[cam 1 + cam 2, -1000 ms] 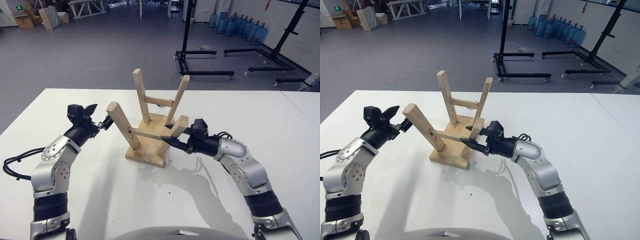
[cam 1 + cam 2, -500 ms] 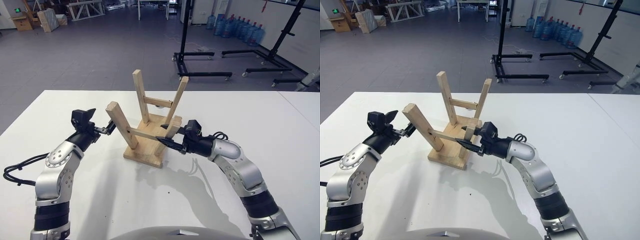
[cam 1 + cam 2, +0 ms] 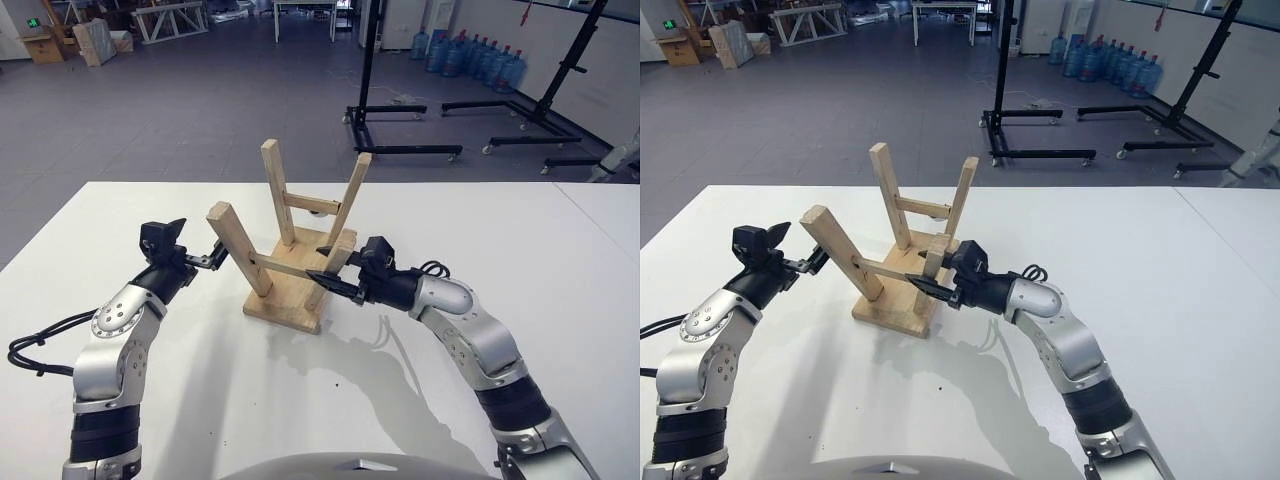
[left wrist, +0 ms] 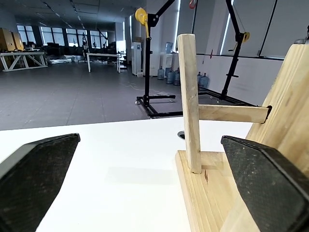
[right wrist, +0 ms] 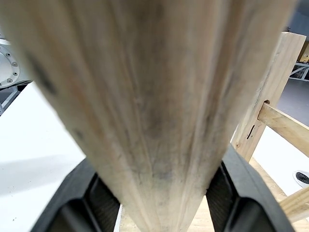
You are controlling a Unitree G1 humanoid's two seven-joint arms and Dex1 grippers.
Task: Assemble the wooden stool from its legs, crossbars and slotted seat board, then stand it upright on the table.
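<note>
Left eye view: a pale wooden stool [image 3: 288, 300] sits upside down on the white worktop [image 3: 560, 270], its four legs splayed upward. Left wrist view: the left pincer [image 4: 149, 140] gapes wide and empty beside the left leg [image 4: 289, 101]. Right wrist view: the right pincer [image 5: 154, 198] is clamped round the grainy right leg [image 5: 145, 96].

- Table [image 3: 560, 260]: open surface to the left, right and front of the upturned stool [image 3: 300, 290].
- Legs [image 3: 281, 195] and crossbar [image 3: 288, 267] fence the space above the seat board [image 3: 272, 308]; gaps narrow.
- Near-right leg [image 3: 341, 250] is clamped between the right gripper [image 3: 320, 265] fingers; left gripper [image 3: 210, 257] stands spread just beside the near-left leg [image 3: 240, 250].
</note>
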